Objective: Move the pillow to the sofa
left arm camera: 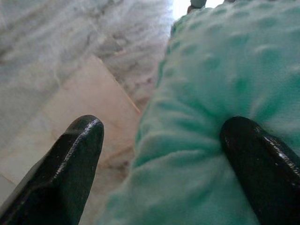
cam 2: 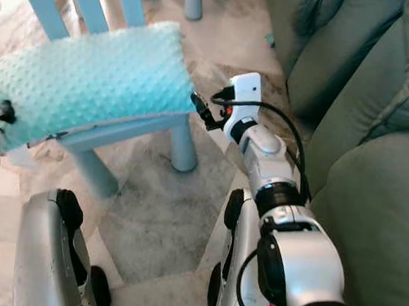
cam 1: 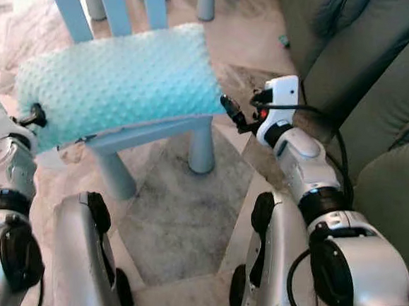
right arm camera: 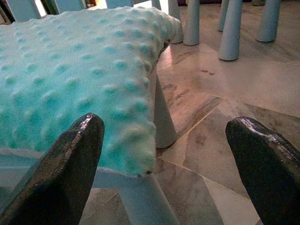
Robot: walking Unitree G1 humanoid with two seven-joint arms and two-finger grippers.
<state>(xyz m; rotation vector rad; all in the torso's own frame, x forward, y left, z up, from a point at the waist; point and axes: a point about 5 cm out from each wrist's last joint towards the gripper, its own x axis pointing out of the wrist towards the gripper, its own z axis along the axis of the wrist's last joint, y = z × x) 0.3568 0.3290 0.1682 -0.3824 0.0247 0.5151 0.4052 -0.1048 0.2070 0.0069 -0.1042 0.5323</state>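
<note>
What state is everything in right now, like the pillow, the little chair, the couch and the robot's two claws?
Pillow: lying flat on the chair seat, not lifted.
Chair: upright on the floor, carrying the pillow.
Sofa: on the robot's right, no pillow on it yet.
Left gripper: open, one finger pressing on the pillow's edge, the other beside it.
Right gripper: open, at the pillow's other end, not gripping.

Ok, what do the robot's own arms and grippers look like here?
Both arms are silver with black joint rings. The right gripper has a white wrist block, looped black cables, a small red mark and glossy black tapered fingers. The left gripper has matching fingers.
</note>
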